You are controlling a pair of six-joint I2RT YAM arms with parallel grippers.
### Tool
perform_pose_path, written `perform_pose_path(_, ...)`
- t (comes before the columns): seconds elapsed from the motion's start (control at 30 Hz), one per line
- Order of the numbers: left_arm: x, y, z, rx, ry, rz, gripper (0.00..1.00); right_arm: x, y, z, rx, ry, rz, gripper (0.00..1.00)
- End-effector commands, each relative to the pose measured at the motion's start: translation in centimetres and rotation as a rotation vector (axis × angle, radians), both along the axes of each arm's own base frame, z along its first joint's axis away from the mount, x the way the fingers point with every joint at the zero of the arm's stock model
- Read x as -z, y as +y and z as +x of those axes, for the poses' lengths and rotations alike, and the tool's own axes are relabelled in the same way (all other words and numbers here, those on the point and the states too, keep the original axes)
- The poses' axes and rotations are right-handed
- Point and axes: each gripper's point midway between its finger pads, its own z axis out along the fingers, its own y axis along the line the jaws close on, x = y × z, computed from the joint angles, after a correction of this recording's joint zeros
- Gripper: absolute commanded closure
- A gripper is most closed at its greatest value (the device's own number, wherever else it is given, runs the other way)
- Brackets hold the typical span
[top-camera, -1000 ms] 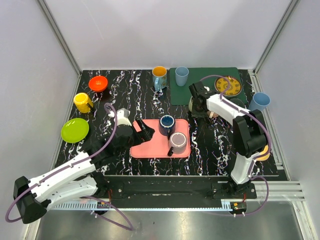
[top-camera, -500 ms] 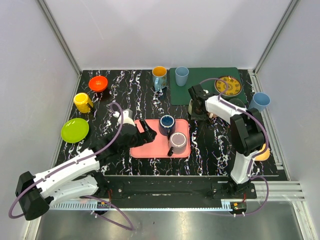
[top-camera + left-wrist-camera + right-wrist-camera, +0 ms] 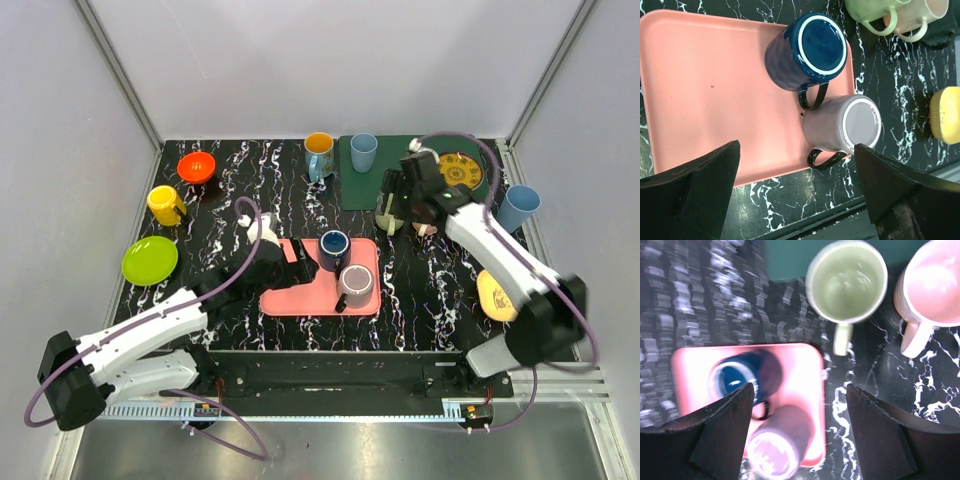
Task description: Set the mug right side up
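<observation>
Light green mug [image 3: 846, 282] stands mouth up, pale glazed inside showing, handle pointing toward the pink tray [image 3: 705, 90]. It sits on the black marbled tabletop [image 3: 250, 180] at the edge of the dark green mat [image 3: 785, 255], just beside a pink mug [image 3: 935, 285], also mouth up. R gripper [image 3: 799, 405] hovers above it, fingers spread wide, holding nothing.

On the tray: dark blue mug [image 3: 812, 50] and lilac mug [image 3: 850, 125], close together, black handles. Lilac one is base up. Blue one looks base up too (white ring round a flat blue disc), but can't be sure. L gripper [image 3: 796, 150] hangs over the tray w/ jaws fully wide, empty.

Hard to read: L half of the R wrist view is motion-blurred. In the top view the R gripper covers most of the green mug. Yellow round item [image 3: 946, 115] is cut off at the frame edge.

Around: orange bowl [image 3: 197, 166], yellow mug [image 3: 165, 205], lime plate [image 3: 150, 260] at far L; patterned plate [image 3: 462, 170] and light blue cup [image 3: 363, 150] on the mat.
</observation>
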Motion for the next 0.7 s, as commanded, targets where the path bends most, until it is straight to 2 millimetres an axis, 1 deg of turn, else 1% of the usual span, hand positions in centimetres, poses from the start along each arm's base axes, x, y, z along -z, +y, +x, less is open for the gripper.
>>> perform_pose_path(0.0,-0.8,-1.9,1.3,0.105,-0.067,0.055,0.01,-11.6,1.1,-3.3,-0.049,-0.282,0.221,0.21)
perform_pose_path(0.03,-0.6,-2.6,1.1,0.149,-0.056,0.056,0.02,-10.8,1.1,-4.0,-0.064,-0.291,0.239,0.21)
perform_pose_path(0.07,-0.1,-3.5,0.8,0.204,-0.051,0.063,0.08,-12.4,1.0,-5.6,-0.095,-0.338,0.288,0.22)
perform_pose_path(0.1,1.2,-4.4,0.7,0.279,-0.045,0.11,0.13,-12.2,1.0,-6.2,-0.103,-0.345,0.302,0.22)
perform_pose_path(0.13,1.0,-5.7,0.2,0.36,-0.044,0.112,0.2,-10.8,0.7,-7.1,-0.112,-0.325,0.298,0.23)
perform_pose_path(0.17,1.4,-6.7,-0.7,0.437,-0.05,0.141,0.22,-11.3,0.8,-8.3,-0.139,-0.334,0.324,0.23)
perform_pose_path(0.2,2.7,-7.0,-1.1,0.504,-0.05,0.212,0.24,-10.9,0.6,-8.8,-0.144,-0.327,0.325,0.24)
perform_pose_path(0.23,2.5,-7.9,-1.9,0.555,-0.064,0.228,0.24,-10.4,0.4,-9.7,-0.154,-0.315,0.327,0.24)
perform_pose_path(0.27,3.0,-8.1,-2.1,0.585,-0.061,0.256,0.24,-10.2,0.3,-10.1,-0.161,-0.314,0.322,0.24)
perform_pose_path(0.33,2.8,-8.9,-2.4,0.649,-0.098,0.275,0.23,-9.8,-0.2,-10.7,-0.16,-0.312,0.315,0.24)
perform_pose_path(0.37,3.0,-9.2,-2.3,0.664,-0.1,0.282,0.22,-9.8,-0.3,-10.8,-0.165,-0.318,0.31,0.24)
perform_pose_path(0.43,2.7,-9.9,-2.1,0.697,-0.12,0.29,0.2,-9.8,-0.3,-11.1,-0.174,-0.322,0.307,0.24)
perform_pose_path(0.47,3.3,-10.3,-2.3,0.724,-0.103,0.293,0.2,-9.9,-0.4,-11.1,-0.176,-0.326,0.302,0.23)
perform_pose_path(0.5,3.1,-10.9,-2.3,0.747,-0.105,0.287,0.18,-10.0,-0.4,-11.2,-0.181,-0.324,0.302,0.23)
perform_pose_path(0.53,3.4,-11.1,-2.3,0.758,-0.097,0.294,0.18,-9.9,-0.3,-11.2,-0.184,-0.321,0.302,0.23)
perform_pose_path(0.57,4.3,-11.2,-2.3,0.767,-0.075,0.312,0.18,-10.0,-0.4,-11.2,-0.186,-0.323,0.299,0.23)
perform_pose_path(0.63,4.8,-11.7,-2.4,0.799,-0.061,0.322,0.18,-10.0,-0.3,-11.2,-0.189,-0.323,0.299,0.23)
perform_pose_path(0.67,5.9,-11.7,-2.4,0.81,-0.034,0.341,0.18,-9.9,-0.4,-11.2,-0.193,-0.325,0.294,0.23)
